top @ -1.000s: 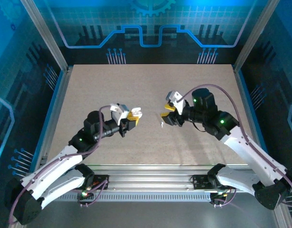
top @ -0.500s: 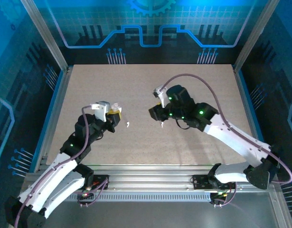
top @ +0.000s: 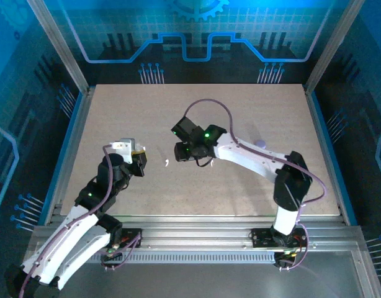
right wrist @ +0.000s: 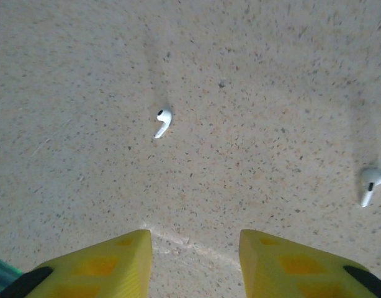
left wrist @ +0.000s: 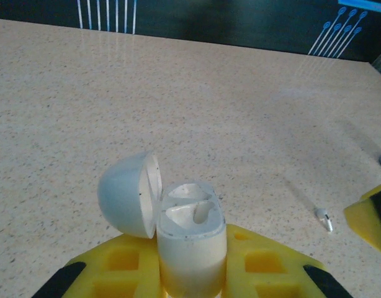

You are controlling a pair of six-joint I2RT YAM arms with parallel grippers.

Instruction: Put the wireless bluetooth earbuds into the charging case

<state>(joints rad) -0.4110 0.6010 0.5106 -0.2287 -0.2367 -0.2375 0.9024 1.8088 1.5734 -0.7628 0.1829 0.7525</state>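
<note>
My left gripper (left wrist: 193,264) is shut on the white charging case (left wrist: 192,239), which stands upright between the yellow fingers with its lid (left wrist: 128,194) swung open to the left. In the top view the left gripper (top: 139,160) sits left of centre. A white earbud (top: 167,162) lies on the table between the two grippers. My right gripper (top: 181,151) hangs open just right of that earbud. In the right wrist view the open right gripper (right wrist: 193,248) is above bare table. One white earbud (right wrist: 162,121) lies ahead of it and another white earbud (right wrist: 369,184) lies at the far right.
A small pale purple object (top: 260,143) lies on the table behind the right arm's forearm. The left wrist view shows an earbud (left wrist: 324,218) on the table to the right, with a yellow finger (left wrist: 372,217) of the right gripper beside it.
The right arm has swung left across the table and tipped its open gripper down beside the earbud. The left gripper has drawn back to the left with the case in it.
</note>
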